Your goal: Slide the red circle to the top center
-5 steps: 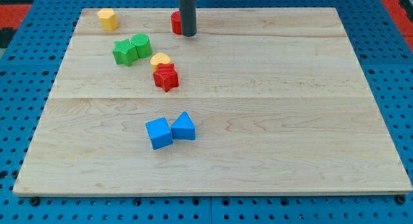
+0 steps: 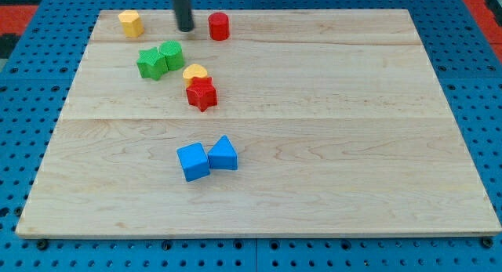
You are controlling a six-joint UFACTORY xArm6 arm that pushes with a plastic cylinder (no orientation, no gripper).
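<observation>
The red circle [image 2: 219,26] is a short red cylinder standing near the board's top edge, left of the middle. My tip [image 2: 185,29] is at the end of the dark rod, just to the circle's left, with a small gap between them. The circle is fully in view.
A yellow block [image 2: 130,23] sits at the top left. Two green blocks [image 2: 160,59] touch each other below it. A small yellow block [image 2: 194,71] rests against a red star-like block [image 2: 201,93]. A blue cube [image 2: 193,161] and a blue triangular block [image 2: 223,154] sit lower down.
My tip has moved from just right of the red circle, where the rod hid part of it, to its left side. The circle now shows whole. The other blocks have not moved.
</observation>
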